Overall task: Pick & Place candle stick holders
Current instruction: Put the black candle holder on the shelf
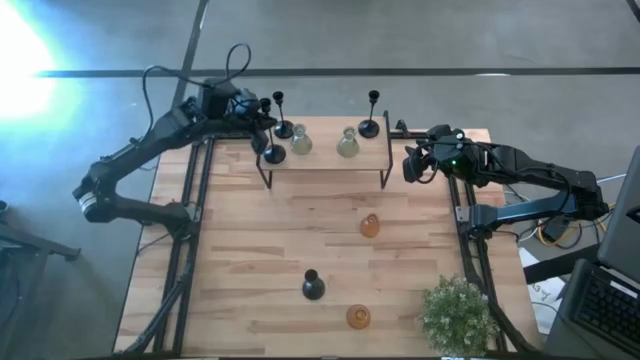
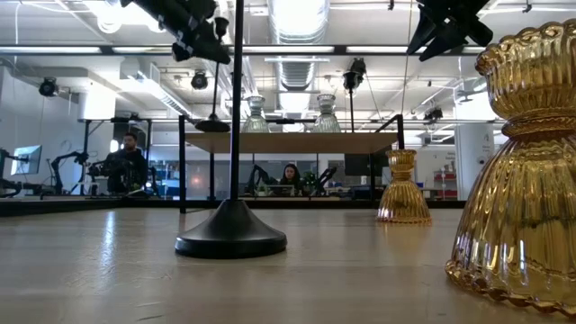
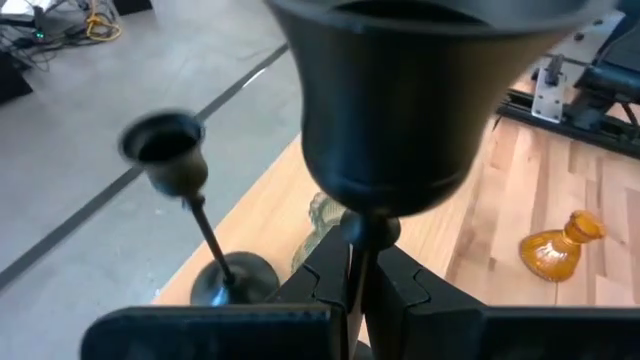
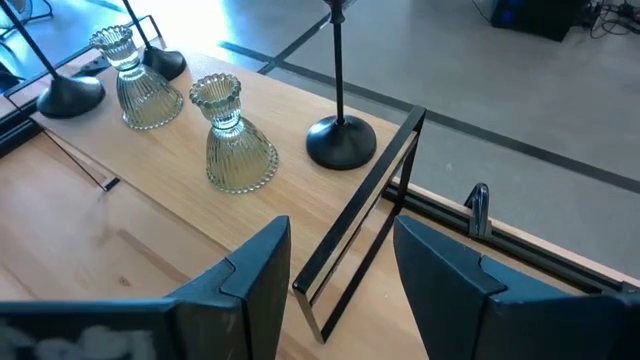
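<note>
A raised wooden shelf (image 1: 325,160) stands at the table's far middle. On it are a black holder (image 1: 283,128), another black holder (image 1: 370,125) and two pale-green glass holders (image 1: 300,142) (image 1: 347,143). My left gripper (image 1: 260,120) is shut on a third black holder (image 1: 273,152) at the shelf's left end. My right gripper (image 1: 412,163) is open and empty at the shelf's right end, its fingers (image 4: 262,268) in the air to the right of the shelf's frame bar (image 4: 350,240). Two amber holders (image 1: 370,225) (image 1: 358,317) and a black one (image 1: 313,287) stand on the table. My left gripper pinches the black holder's thin stem (image 3: 355,255) between its two fingers, just below the cup (image 3: 400,100). The fingers slant down from the table's left and lie across the stem. The holder is upright; whether its base (image 1: 273,154) rests on the shelf, I cannot tell.
A green potted plant (image 1: 455,312) stands at the near right corner. Black rails run along the table's left (image 1: 190,220) and right (image 1: 465,230) sides. The tabletop between the shelf and the near holders is bare wood (image 1: 260,230) but for an amber holder.
</note>
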